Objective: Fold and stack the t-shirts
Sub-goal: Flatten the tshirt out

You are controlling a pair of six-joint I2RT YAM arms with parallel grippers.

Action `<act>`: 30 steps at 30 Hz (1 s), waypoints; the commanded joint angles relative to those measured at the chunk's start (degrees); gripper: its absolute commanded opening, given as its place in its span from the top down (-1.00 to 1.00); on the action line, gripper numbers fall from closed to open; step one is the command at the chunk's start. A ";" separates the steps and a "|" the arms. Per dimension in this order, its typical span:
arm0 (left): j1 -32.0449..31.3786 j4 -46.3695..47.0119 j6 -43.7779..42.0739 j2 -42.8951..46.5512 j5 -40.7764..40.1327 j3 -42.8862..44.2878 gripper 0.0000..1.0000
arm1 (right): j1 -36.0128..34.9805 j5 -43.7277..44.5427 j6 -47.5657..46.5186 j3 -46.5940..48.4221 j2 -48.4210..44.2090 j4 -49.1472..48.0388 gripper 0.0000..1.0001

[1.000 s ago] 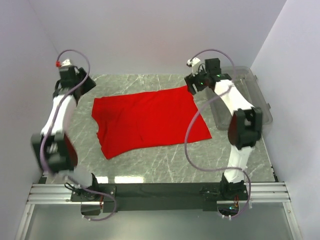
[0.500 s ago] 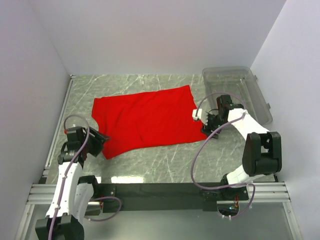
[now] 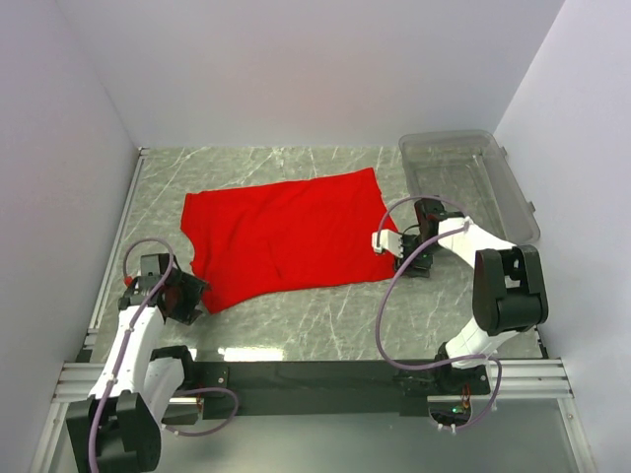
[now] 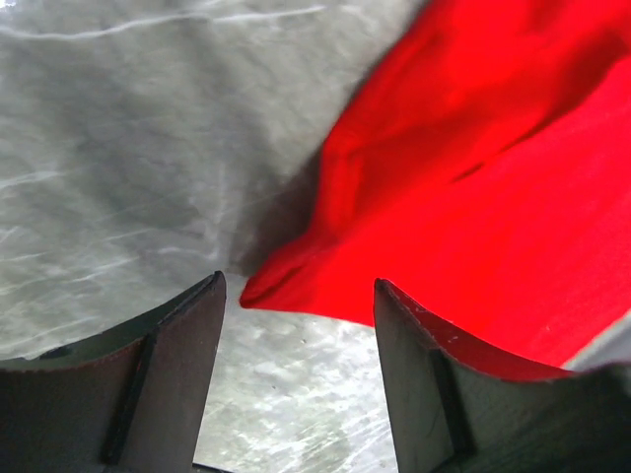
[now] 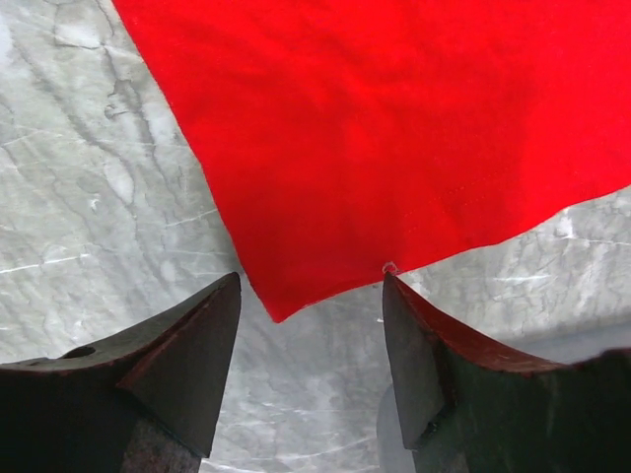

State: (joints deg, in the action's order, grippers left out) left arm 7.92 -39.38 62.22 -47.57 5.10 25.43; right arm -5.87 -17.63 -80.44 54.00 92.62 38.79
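Right of t-shirt (image 3: pixel 286 235), overhead only: bin (image 3: pixel 463 172)

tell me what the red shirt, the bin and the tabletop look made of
Red t-shirt: soft matte cloth; it wrinkles and drapes. Bin: clear, slightly glossy plastic; you see through its walls. Table: grey stone-look surface with white veins and sheen, possibly marble or printed laminate.

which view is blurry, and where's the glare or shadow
Top external: sharp, with a pale glare band on the marble table near the arm bases. Left wrist: soft focus; the red t-shirt corner looks smeared and casts a dark shadow on the marble. Right wrist: cloth and marble veins crisp; only the dark fingers of the right claw are slightly soft.
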 commanded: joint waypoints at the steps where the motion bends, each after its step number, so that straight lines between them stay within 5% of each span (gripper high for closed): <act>1: -0.63 -0.88 2.03 -0.76 -3.87 2.52 -0.33 | -0.20 2.16 0.20 -1.26 0.19 -1.95 -0.31; 17: -6.34 2.73 3.44 -9.20 -7.56 2.17 0.01 | -0.28 1.10 3.28 0.06 0.81 -1.96 -0.16; 30: -6.34 4.04 2.47 -8.24 -8.89 2.61 -0.07 | -0.28 0.93 3.80 -0.82 0.63 -2.57 -0.09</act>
State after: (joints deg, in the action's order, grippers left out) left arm 1.78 -37.12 65.14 -55.40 -3.05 26.87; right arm -6.13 -16.97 -76.97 53.17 93.03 37.34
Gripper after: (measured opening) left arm 0.534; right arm 0.546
